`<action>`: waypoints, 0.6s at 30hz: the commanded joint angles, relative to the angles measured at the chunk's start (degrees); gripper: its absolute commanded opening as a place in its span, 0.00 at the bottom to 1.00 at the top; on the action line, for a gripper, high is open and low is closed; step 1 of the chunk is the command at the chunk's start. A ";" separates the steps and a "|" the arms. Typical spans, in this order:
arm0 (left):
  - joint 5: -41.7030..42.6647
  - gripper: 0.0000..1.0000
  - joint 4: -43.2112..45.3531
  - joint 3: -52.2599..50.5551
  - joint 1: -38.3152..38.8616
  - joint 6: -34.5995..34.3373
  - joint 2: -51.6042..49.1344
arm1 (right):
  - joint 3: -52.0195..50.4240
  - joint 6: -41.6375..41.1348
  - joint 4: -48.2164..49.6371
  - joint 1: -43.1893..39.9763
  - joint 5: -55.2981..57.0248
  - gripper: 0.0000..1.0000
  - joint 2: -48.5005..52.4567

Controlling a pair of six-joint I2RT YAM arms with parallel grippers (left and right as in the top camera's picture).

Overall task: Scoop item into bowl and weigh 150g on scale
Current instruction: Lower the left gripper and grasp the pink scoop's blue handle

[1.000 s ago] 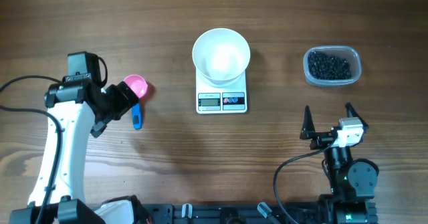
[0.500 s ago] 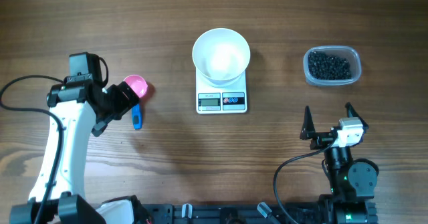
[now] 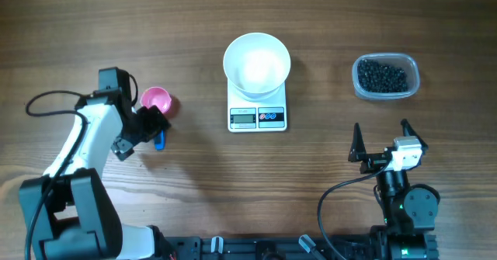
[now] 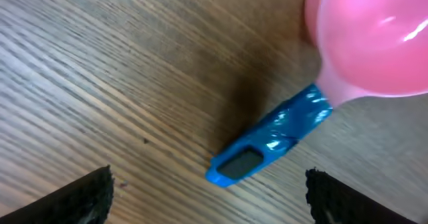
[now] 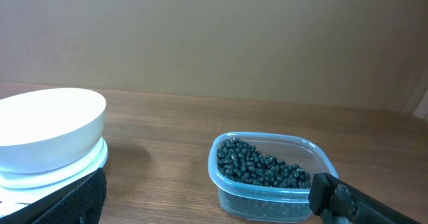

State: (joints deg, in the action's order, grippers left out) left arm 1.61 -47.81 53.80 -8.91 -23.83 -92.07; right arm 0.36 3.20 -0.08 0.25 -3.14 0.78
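Observation:
The white bowl [image 3: 257, 62] stands empty on the small white scale [image 3: 258, 118] at the table's middle. The item, a heap of tiny black beads [image 3: 381, 75], fills a clear plastic tub [image 3: 408, 89] at the right. On the left lies a scoop with a pink cup [image 3: 157, 99] and a blue handle [image 4: 271, 147]. My left gripper [image 3: 153, 128] hangs open over that handle, its fingertips [image 4: 87, 197] wide on either side and not touching it. My right gripper [image 3: 380, 141] is open near the front edge, facing the tub [image 5: 267, 184] and the bowl [image 5: 47, 127].
Bare wooden tabletop lies between the scoop, the scale and the tub. The arm bases and black cables [image 3: 334, 194] sit along the front edge. A plain wall stands behind the table in the right wrist view.
My left arm has swung right and turned, bringing its gripper lower over the scoop's blue handle. The right arm, bowl, scale and tub have not moved.

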 commanded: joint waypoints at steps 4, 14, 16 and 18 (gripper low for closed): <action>4.74 0.94 7.19 -2.91 -0.26 7.17 -0.57 | -0.07 -0.57 0.11 0.22 0.13 1.00 -0.35; 4.59 0.87 12.52 -3.89 -0.26 10.21 -2.36 | -0.07 -0.59 0.11 0.22 0.13 1.00 -0.35; 5.44 0.83 12.98 -3.93 -0.26 10.86 -3.63 | -0.07 -0.59 0.11 0.22 0.13 1.00 -0.35; 6.49 0.75 13.20 -3.93 -0.26 11.56 -3.89 | -0.07 -0.59 0.11 0.22 0.13 1.00 -0.35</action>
State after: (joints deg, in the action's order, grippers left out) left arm 6.15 -34.94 50.30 -8.91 -14.20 -95.20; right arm 0.36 3.20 -0.08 0.25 -3.14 0.78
